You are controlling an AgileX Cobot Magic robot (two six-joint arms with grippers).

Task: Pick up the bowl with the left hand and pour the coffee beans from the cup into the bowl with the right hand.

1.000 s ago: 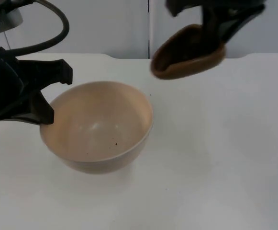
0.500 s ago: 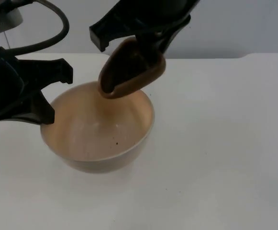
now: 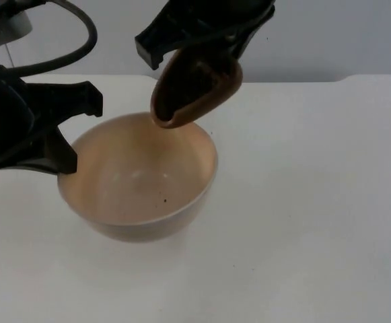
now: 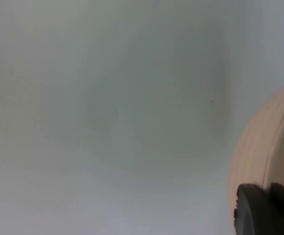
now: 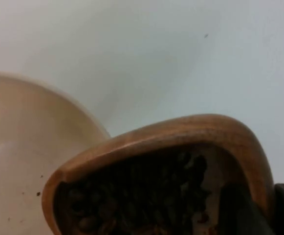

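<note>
Beige bowl [image 3: 138, 185], 1 item, round and deep, on the white table [image 3: 303, 215] toward the left arm's side. Interior almost bare: a few dark specks on the inner wall.

Left gripper [image 3: 70, 131]: at the bowl's rim on the left arm's side, both black fingers shut together at one spot of the rim. In the left wrist view a black fingertip [image 4: 264, 210] lies against the bowl's rim [image 4: 273, 147]. Whether the fingers are clamped on the rim or merely beside it cannot be told.

Brown wooden cup [image 3: 195, 87], 1 item, held in the air over the bowl's far rim, tilted toward the bowl with its mouth still facing upward.

Right gripper [image 3: 202, 40]: closed on the cup, gripping it at its raised end, above the back of the bowl.

Coffee beans [image 5: 142, 196]: dark, many, inside the cup, packed in the hollow as seen in the right wrist view; the bowl's inner wall [image 5: 19, 161] lies just beside the cup's lip there.

Grey partition wall [image 3: 330, 33]: behind the table.
</note>
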